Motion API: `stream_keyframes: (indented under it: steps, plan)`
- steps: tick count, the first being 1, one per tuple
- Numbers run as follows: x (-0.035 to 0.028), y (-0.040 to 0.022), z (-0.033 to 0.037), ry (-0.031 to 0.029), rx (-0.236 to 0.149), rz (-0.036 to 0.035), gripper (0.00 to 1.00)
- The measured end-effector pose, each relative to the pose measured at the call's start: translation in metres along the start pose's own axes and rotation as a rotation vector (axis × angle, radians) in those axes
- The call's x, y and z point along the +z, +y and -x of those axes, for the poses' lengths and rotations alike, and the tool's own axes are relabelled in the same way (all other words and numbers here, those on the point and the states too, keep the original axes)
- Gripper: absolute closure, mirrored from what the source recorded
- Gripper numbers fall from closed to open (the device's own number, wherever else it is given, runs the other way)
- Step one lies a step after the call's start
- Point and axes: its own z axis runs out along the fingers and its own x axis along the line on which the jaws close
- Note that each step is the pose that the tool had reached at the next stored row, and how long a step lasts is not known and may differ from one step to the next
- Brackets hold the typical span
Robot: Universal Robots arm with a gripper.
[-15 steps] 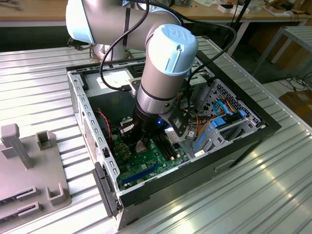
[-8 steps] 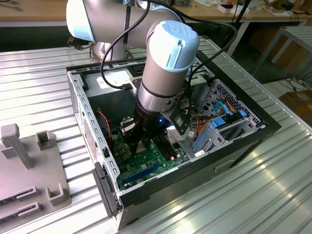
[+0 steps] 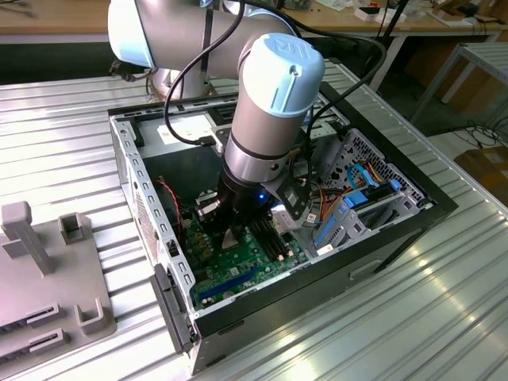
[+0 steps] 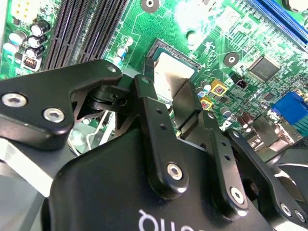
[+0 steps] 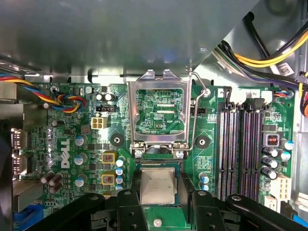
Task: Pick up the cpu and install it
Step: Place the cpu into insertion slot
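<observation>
Grey fixture well off to the exterior view's left of the gripper, gripper down inside the open computer case over the green motherboard, cpu flat in its socket directly under the gripper, cannot tell whether gripped

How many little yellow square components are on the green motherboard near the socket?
2. One yellow square component sits beside the silver-grey square cpu; the second is right next to it. Others may be hidden.
</observation>
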Motion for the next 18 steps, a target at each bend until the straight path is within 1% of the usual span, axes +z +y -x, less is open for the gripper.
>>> stream_keyframes:
  steps: [6,11,13,18]
  plan:
    - [0.0012,-0.0001,0.0021,-0.0003,0.019,0.0006,0.56]
    - [0.0009,-0.0001,0.0022,-0.0004,0.022,0.0011,0.56]
    - [-0.0018,0.0000,0.0021,-0.0003,0.022,0.0009,0.56]
    - [-0.0129,0.0001,0.0017,-0.0003,0.020,0.0009,0.56]
